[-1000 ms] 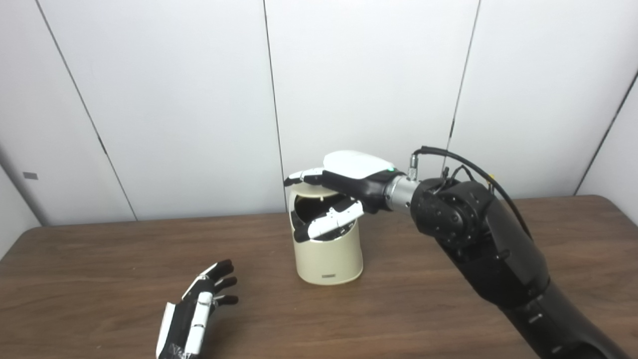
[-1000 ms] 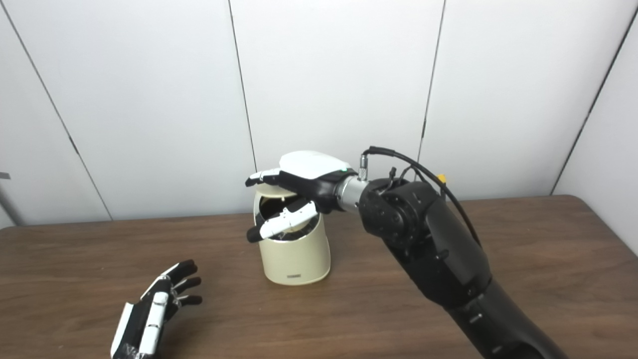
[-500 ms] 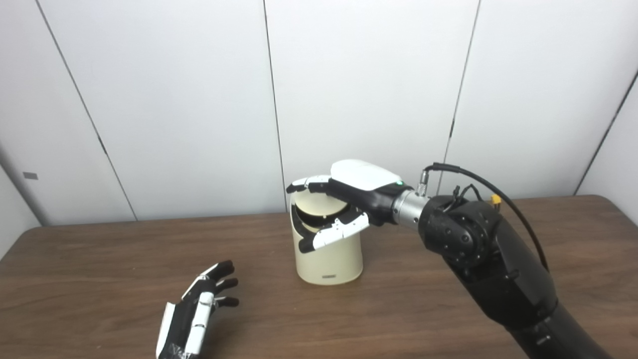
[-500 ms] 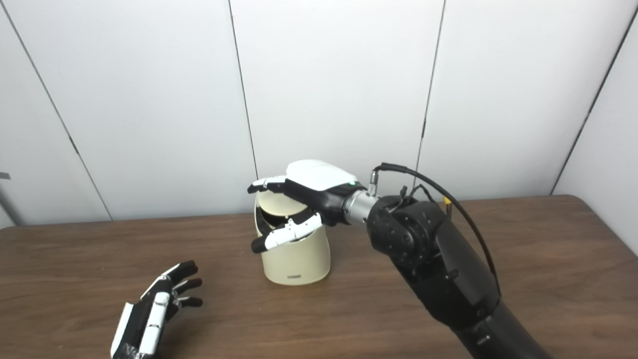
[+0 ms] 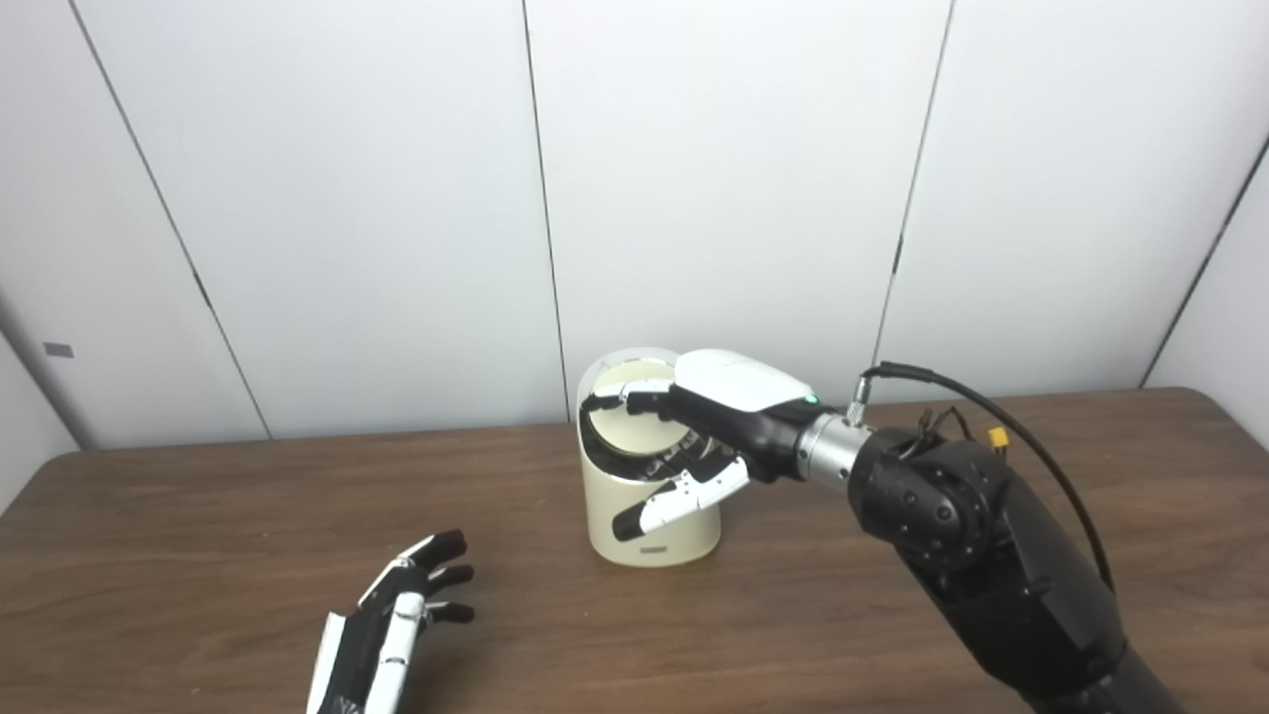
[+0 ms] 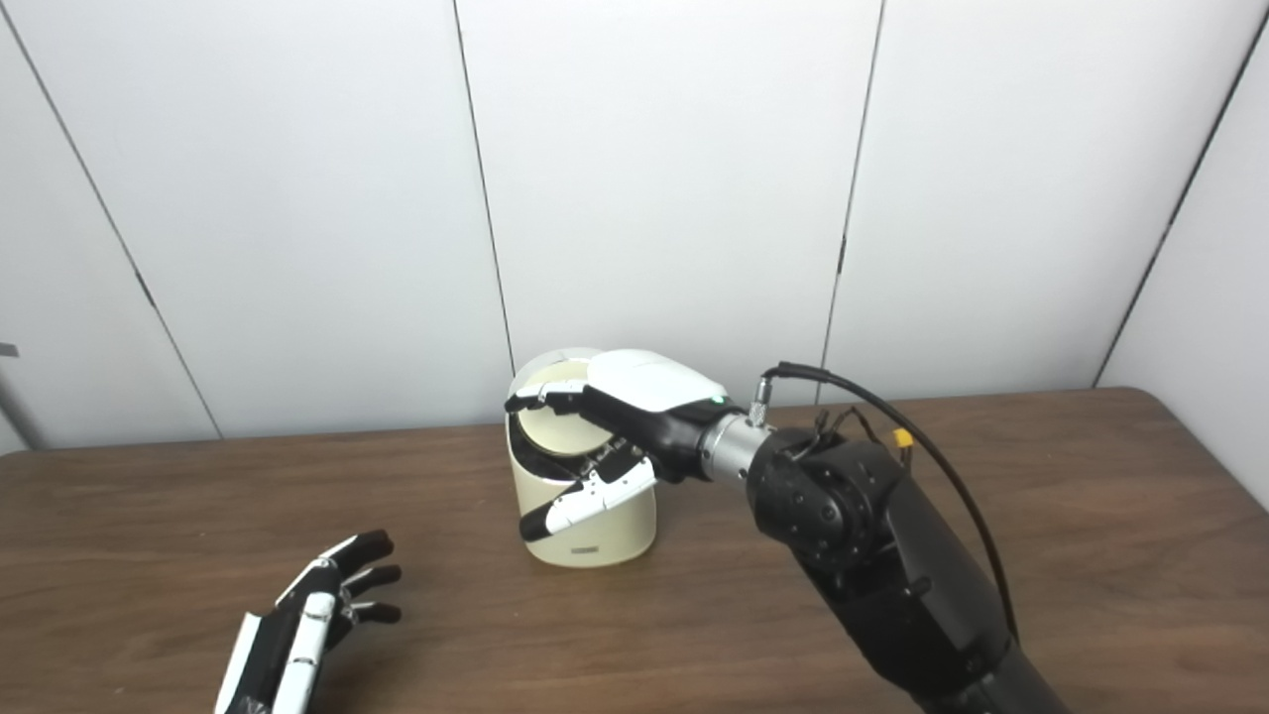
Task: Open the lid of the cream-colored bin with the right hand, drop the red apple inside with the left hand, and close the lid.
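Right hand (image 5: 709,436) fingers spread over cream bin (image 5: 649,521), resting on tilted lid (image 5: 634,421), grasp unclear, left hand (image 6: 302,635) open above table (image 5: 198,555), both views alike

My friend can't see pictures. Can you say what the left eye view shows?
A robot's right hand rests on top of a cream bin, fingers lying across its tilted lid. The bin stands on a brown table in front of a white wall. The left hand is held open above the table, holding nothing.
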